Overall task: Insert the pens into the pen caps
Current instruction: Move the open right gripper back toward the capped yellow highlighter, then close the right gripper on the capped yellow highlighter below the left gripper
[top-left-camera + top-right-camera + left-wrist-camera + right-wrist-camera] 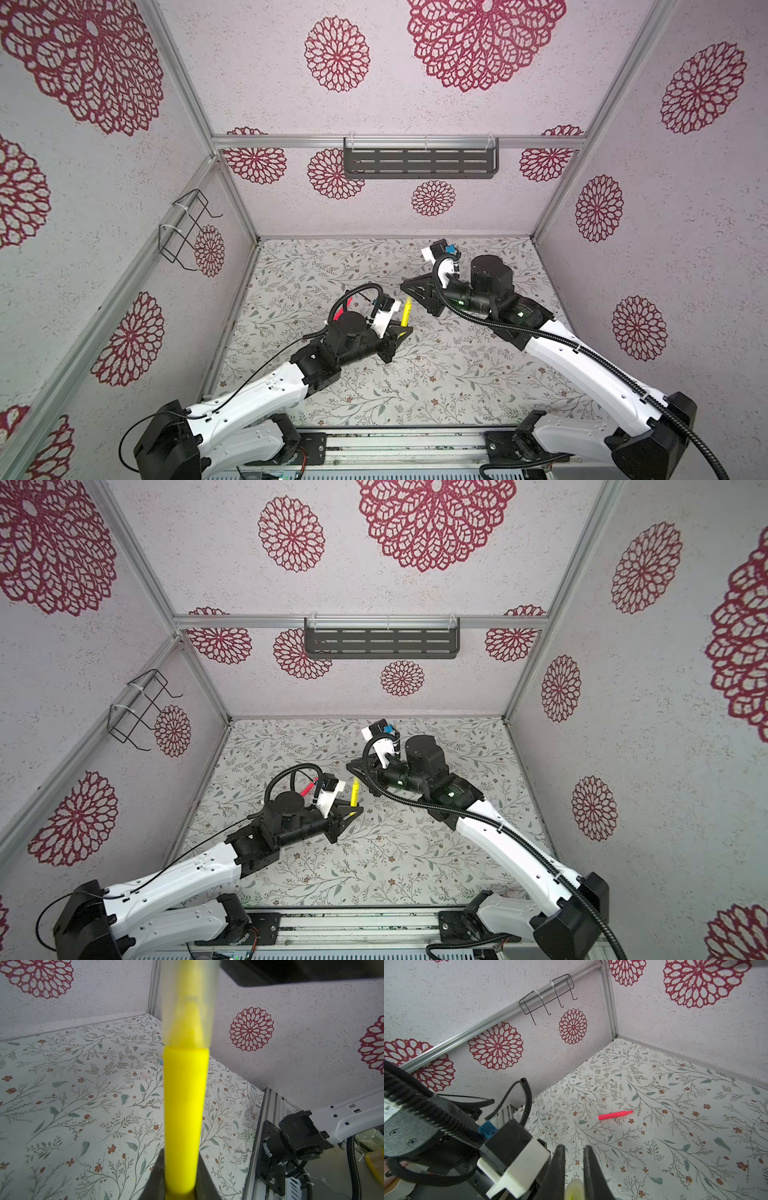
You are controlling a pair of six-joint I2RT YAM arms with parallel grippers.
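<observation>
The yellow pen point(406, 312) was a short, thick, bright stick. In the left wrist view its body point(185, 1105) was plain and smooth, and its tapered end sat inside a translucent whitish pen cap point(187, 1001), whose rim met the yellow barrel. The yellow showed dimly through the cap's wall.

In both top views the pen was held off the floral mat point(457, 374) near the mat's centre, pointing toward 12 o'clock. The left gripper point(401, 331) reached in from 8 o'clock with its fingers point(154, 1178) clamped on the pen's lower end. The right gripper point(405, 286) reached in from 3 o'clock at the pen's upper end. Through its wrist camera I saw its two dark fingers point(557, 1167) pinched on the cap point(574, 1189), with a yellow tint inside.

A red-pink pen point(615, 1115) lay flat on the mat with no cap on its tapered tip. In a top view it point(309, 788) was at 9 o'clock from the yellow pen, partly behind the left arm's cable.

Farther out, a dark slotted shelf point(419, 164) hung on the back wall at 12 o'clock, and a black wire rack point(187, 226) hung on the side wall at 10 o'clock.
</observation>
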